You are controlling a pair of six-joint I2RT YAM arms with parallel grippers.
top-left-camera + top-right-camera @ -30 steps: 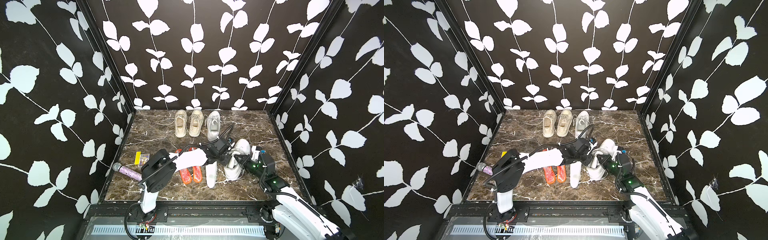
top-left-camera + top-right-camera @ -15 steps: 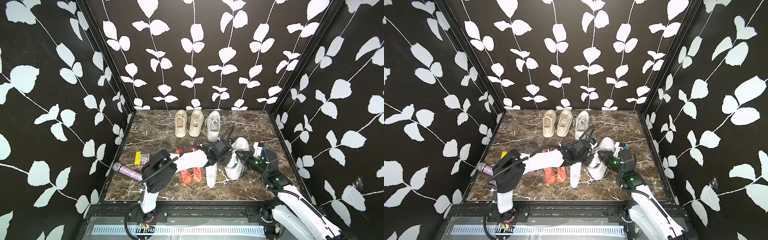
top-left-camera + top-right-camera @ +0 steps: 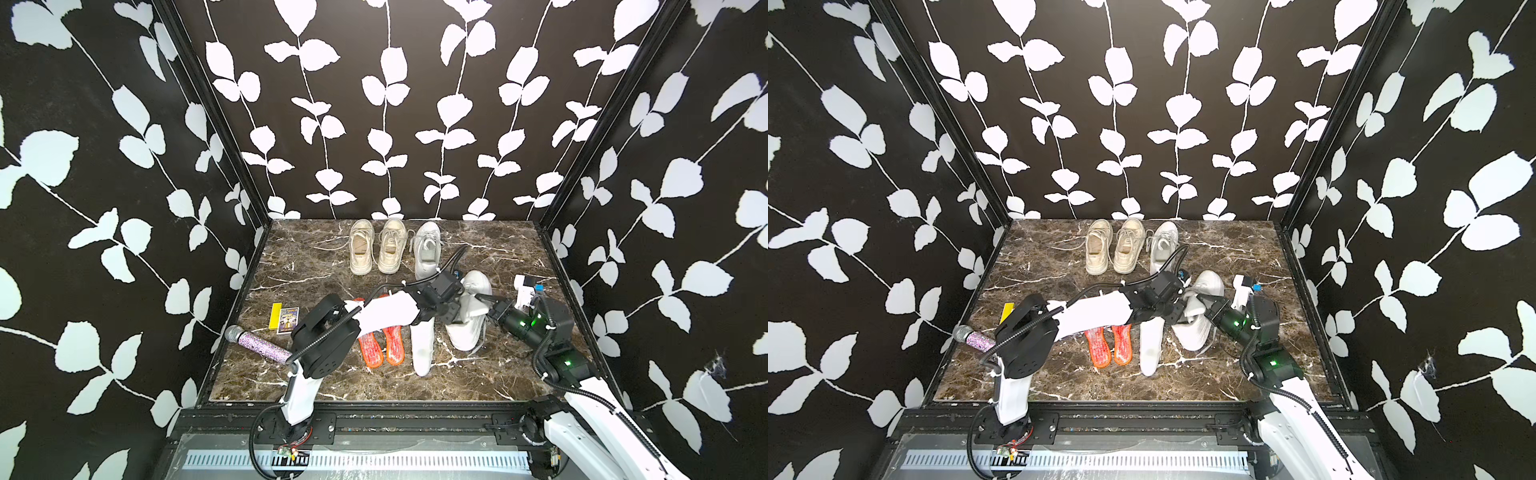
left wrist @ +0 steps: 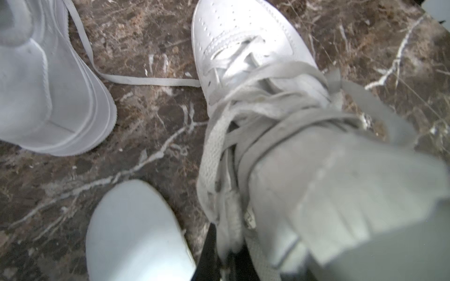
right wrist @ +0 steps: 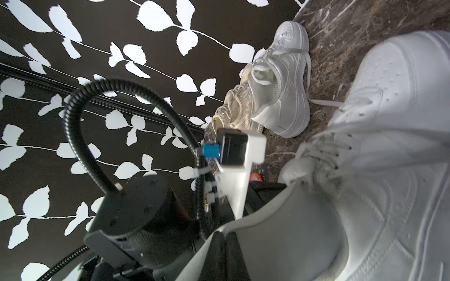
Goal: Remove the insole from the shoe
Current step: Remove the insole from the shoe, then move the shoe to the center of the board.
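Note:
A white shoe (image 3: 465,336) (image 3: 1192,332) lies right of centre on the marble floor, toe toward the back wall. Its pale grey insole (image 4: 341,194) (image 5: 267,238) sticks out of the opening. My right gripper (image 3: 478,297) (image 3: 1200,300) (image 5: 225,233) is shut on the insole's thin edge. My left gripper (image 3: 453,316) (image 3: 1177,316) (image 4: 226,258) is shut on the shoe's fuzzy tongue edge, beside the laces. The toe (image 4: 243,48) (image 5: 389,146) points away from both grippers.
A loose white insole (image 3: 423,345) and two orange insoles (image 3: 380,347) lie left of the shoe. Two beige sneakers (image 3: 374,249) and a white sneaker (image 3: 428,251) stand at the back. A glittery microphone (image 3: 257,345) and two small cards (image 3: 282,318) lie at the left.
My right gripper has risen with the insole's edge in it. The left arm has hardly moved.

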